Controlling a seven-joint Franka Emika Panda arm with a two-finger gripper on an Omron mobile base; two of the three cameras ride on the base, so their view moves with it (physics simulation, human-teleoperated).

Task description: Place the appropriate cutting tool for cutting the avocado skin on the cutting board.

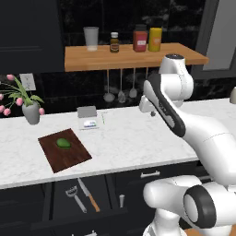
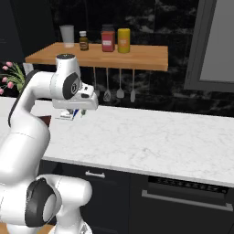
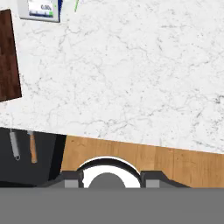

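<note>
The dark reddish-brown cutting board (image 1: pixel 69 154) lies on the white marble counter at the left, with the small green avocado (image 1: pixel 63 143) on it. Below the counter a drawer stands open. In it lies the cutting tool (image 1: pixel 89 195), a slim knife with a tan-orange handle, next to a grey peeler (image 1: pixel 74 196). My gripper (image 1: pixel 151 113) hangs above the middle of the counter, well right of the board, and points down. Its jaws stand apart with nothing between them. In the hand view the board's edge (image 3: pixel 8 57) and the knife handle (image 3: pixel 32 147) sit at the left.
A small kitchen scale (image 1: pixel 88 118) stands behind the board, and a vase of pink flowers (image 1: pixel 30 110) at the far left. A wooden shelf (image 1: pixel 131 57) with a cup and jars hangs above, ladles under it. A dishwasher (image 2: pixel 187 201) is at the lower right.
</note>
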